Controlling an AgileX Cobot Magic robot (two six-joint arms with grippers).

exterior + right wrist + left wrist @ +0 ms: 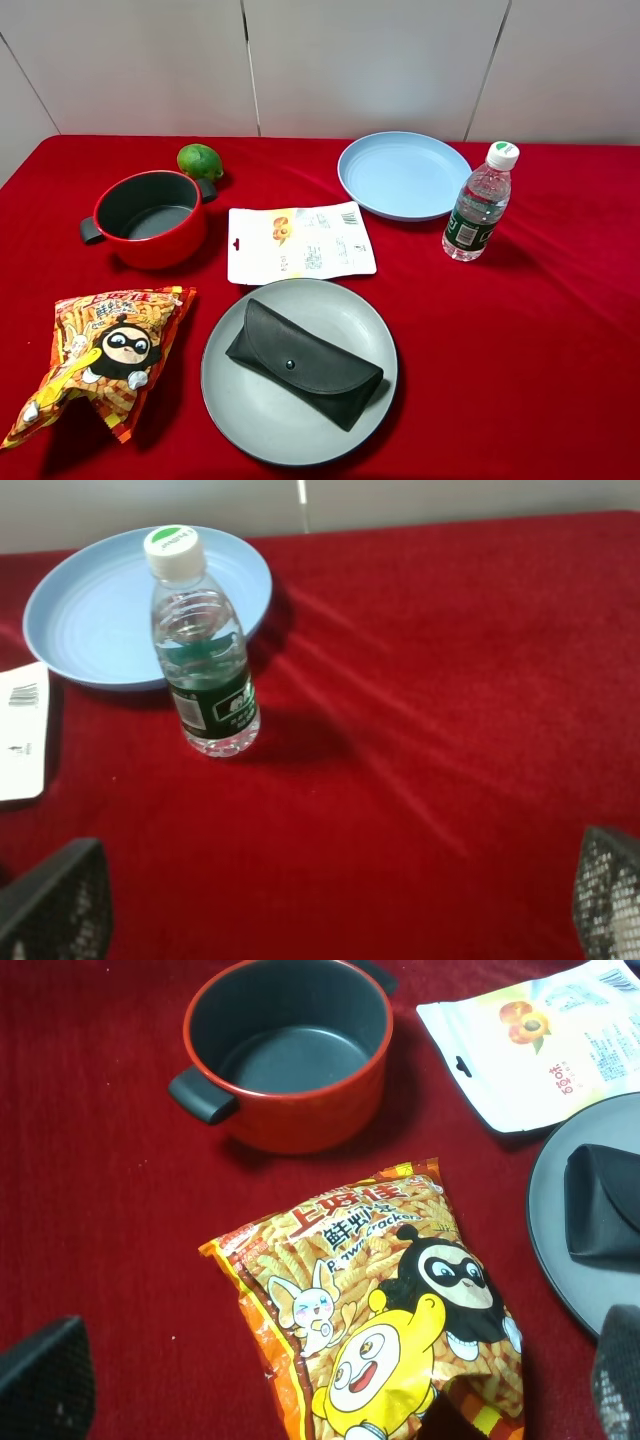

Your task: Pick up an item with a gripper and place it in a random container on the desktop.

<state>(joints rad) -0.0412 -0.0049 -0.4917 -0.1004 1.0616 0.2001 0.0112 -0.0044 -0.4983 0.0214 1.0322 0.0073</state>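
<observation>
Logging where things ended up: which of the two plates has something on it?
The grey plate; the black glasses case lies on it. The light blue plate is bare.

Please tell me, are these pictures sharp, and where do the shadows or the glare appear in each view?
Exterior high view: sharp and evenly lit, a soft shadow right of the water bottle, faint sheen on the grey plate. Left wrist view: glare on the crackers bag; the fingertips at the lower corners are blurred. Right wrist view: the bottle's shadow falls on the red cloth; the fingertips are out of focus.
</observation>
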